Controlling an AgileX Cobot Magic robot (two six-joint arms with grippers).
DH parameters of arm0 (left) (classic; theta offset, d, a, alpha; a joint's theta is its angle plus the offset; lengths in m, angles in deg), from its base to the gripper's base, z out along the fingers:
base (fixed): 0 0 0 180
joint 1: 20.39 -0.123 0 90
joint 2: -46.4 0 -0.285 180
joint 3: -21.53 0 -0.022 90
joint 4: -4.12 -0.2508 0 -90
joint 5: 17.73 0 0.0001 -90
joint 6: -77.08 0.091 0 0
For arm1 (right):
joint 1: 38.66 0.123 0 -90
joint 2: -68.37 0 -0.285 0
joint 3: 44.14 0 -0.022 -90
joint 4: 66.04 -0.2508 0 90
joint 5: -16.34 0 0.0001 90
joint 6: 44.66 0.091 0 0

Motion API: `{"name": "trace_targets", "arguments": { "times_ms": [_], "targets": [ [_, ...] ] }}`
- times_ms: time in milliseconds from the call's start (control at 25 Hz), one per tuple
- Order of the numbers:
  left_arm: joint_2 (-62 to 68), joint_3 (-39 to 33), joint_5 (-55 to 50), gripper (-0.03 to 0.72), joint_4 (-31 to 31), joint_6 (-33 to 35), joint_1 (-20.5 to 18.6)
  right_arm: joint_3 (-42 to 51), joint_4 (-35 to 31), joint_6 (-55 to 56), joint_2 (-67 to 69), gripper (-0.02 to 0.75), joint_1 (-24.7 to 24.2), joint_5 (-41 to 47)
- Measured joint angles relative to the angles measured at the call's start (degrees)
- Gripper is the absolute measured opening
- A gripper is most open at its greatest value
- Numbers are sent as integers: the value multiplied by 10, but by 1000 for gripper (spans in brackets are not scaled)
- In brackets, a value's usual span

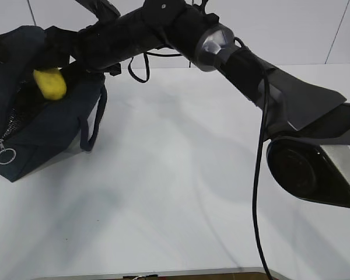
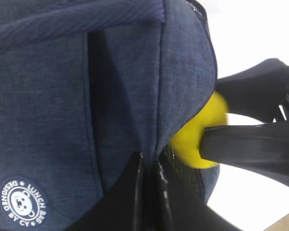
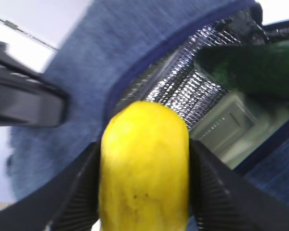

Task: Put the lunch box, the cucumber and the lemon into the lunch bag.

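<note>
I am holding the lemon between the two fingers of the right gripper. In the right wrist view both ribbed pads are lying against its sides, so that pincer is grasping the lemon. In the exterior view the lemon is hanging at the open mouth of the lunch bag, which is sitting at the far left of the white table, its silver ring pull dangling at the front corner.

Looking past the lemon, I am seeing the silvery lining of the bag, with the cucumber lying inside, over the pale green lid of the lunch box; both are blurred.

The left gripper is clenched, its dark fingers pressed together on a fold of the navy fabric at the bag's edge. Beside it the round white bear logo is showing, and the lemon is peeking past the bag's rim.
</note>
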Motion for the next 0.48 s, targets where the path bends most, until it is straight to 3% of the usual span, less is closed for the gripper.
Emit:
{"name": "trace_targets", "arguments": {
  "times_ms": [200, 480],
  "targets": [
    [0, 0, 0, -13, 0, 0, 0, 0, 0, 0, 0, 585, 0, -8],
    [0, 0, 0, -13, 0, 0, 0, 0, -61, 0, 0, 521, -11, 1]
  ]
}}
